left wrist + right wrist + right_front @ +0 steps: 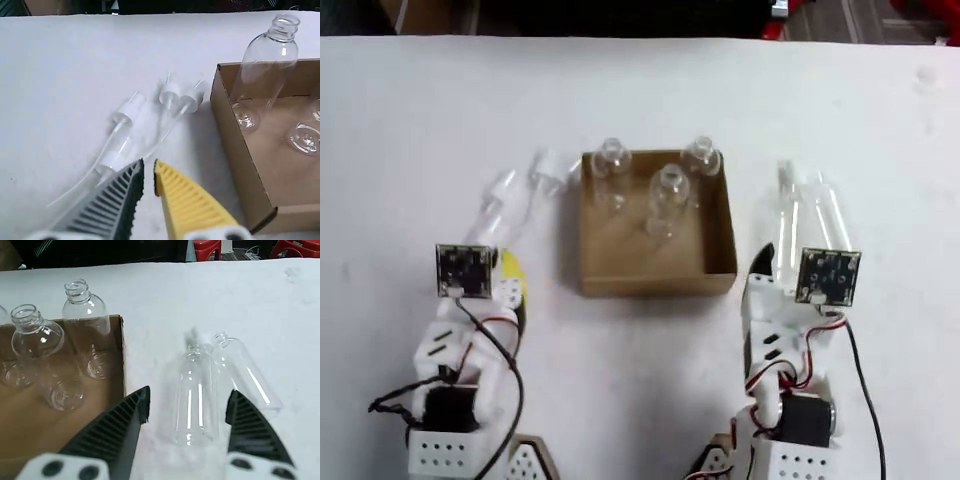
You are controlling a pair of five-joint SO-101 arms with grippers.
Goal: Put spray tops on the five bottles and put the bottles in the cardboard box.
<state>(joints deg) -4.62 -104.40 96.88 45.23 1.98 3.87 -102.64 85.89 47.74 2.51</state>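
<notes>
Lying under everything is the big white desk [640,90]. The cardboard box [655,282] sits in the middle of it, open at the top.

The left gripper [148,167] is near the front corner of the box on the left arm's side. Its grey finger and its yellow finger are almost closed, with just a thin gap between them. It holds nothing.

The right gripper [189,396] is near the box's other front corner. Its two black fingers are spread wide apart. One bottle lies on the desk in the space between them. I cannot tell if the fingers touch it.

Three bottles [666,200] stand up inside the box. Two are at the back wall and one is nearer the middle. They are clear, and their necks are open with no tops on.

Two bottles [787,215] lie flat on the desk just beside the box, on the right arm's side. They lie side by side, and they have no tops on.

The spray tops [550,170] lie in a little bunch on the desk just beside the box, on the left arm's side. They are clear and white, with thin tubes sticking out of them.
</notes>
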